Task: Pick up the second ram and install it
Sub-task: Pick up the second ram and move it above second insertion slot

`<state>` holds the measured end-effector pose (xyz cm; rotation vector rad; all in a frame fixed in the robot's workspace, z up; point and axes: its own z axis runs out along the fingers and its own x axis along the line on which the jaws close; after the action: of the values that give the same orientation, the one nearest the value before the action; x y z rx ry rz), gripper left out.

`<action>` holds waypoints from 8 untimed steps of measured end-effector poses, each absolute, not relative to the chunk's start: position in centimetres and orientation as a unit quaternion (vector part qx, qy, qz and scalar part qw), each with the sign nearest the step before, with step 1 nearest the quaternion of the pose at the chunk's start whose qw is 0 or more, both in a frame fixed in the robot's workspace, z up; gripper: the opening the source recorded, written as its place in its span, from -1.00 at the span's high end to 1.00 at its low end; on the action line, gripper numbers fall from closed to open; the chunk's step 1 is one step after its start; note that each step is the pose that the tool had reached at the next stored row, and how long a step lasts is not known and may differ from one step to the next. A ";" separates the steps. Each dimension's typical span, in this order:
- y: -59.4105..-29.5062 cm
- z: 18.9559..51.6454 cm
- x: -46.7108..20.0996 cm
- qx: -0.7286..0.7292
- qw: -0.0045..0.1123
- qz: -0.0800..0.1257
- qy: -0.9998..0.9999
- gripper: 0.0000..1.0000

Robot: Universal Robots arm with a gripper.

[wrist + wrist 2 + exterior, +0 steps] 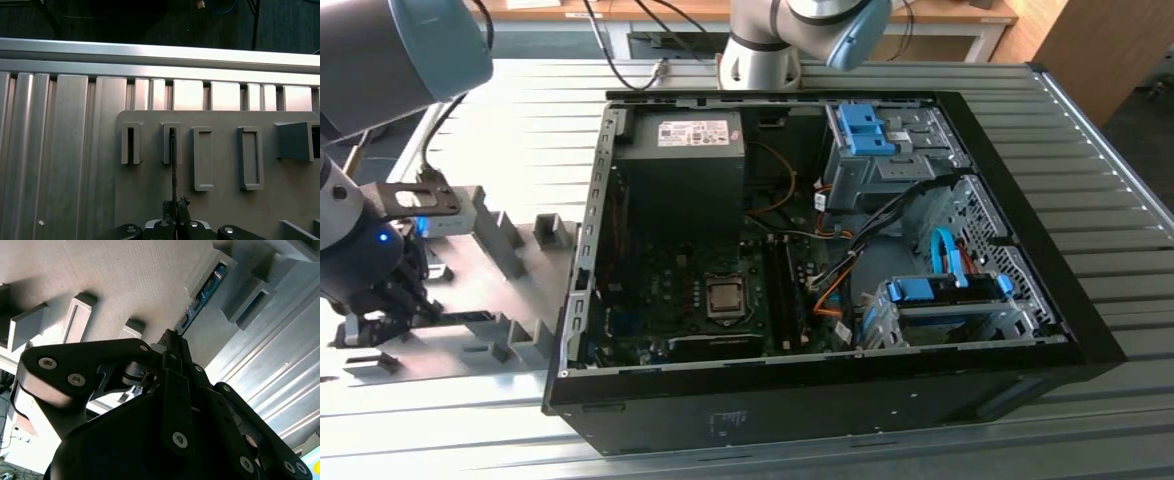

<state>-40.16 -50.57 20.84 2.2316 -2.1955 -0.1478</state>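
Note:
The second ram (205,290) is a thin blue-green stick standing on edge in a slot of the grey plastic holder (125,280). In the first wrist view the ram (173,165) is edge-on, a thin dark line running from a slot post towards my fingers. My gripper (172,342) is shut on the near end of the stick, its dark fingers meeting around it, and the gripper (175,212) pinches the same edge over the holder (150,190). In the exterior view my gripper (380,300) hangs low over the holder (494,250), at that view's left.
An open computer case (1067,330) lies on the ribbed metal table (1121,240), at the exterior view's right of the holder. Inside are the mainboard with its processor socket (724,295), dark memory slots (787,290), cables and blue drive brackets (861,130). Another arm's base (761,55) stands behind the case.

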 end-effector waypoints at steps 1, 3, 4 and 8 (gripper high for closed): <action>-50.6 21.1 -40.2 0.712 0.004 -0.047 -0.701 0.73; -50.6 21.4 -40.2 0.712 0.004 -0.047 -0.701 0.73; -50.6 21.6 -40.2 0.712 0.004 -0.047 -0.701 0.73; -50.6 22.1 -40.2 0.712 0.004 -0.047 -0.701 0.73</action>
<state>-40.16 -50.57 22.11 2.2316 -2.1955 -0.1478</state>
